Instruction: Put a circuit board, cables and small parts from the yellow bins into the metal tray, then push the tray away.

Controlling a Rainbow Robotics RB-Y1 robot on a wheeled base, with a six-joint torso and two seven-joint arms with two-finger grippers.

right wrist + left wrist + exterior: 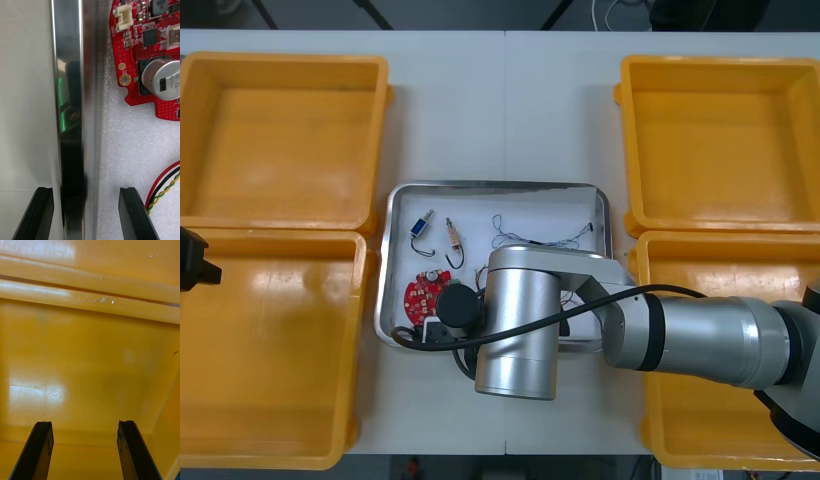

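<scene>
I read only cut-off digits, "12" clearest, atop the silver component (164,79) on the red circuit board (148,35).

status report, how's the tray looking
Right gripper open, jaws astride metal tray rim. Left gripper open over yellow bin. Circuit board, cables, small parts loaded. Nothing blocking.

Front camera: I look steeply down from above on the shiny rectangular metal tray (393,215). Right wrist camera: very close over that tray's rim and the round red circuit board (150,48), both shared with the front view. Left wrist camera: close inside a yellow plastic bin (90,371) left of the tray.
</scene>
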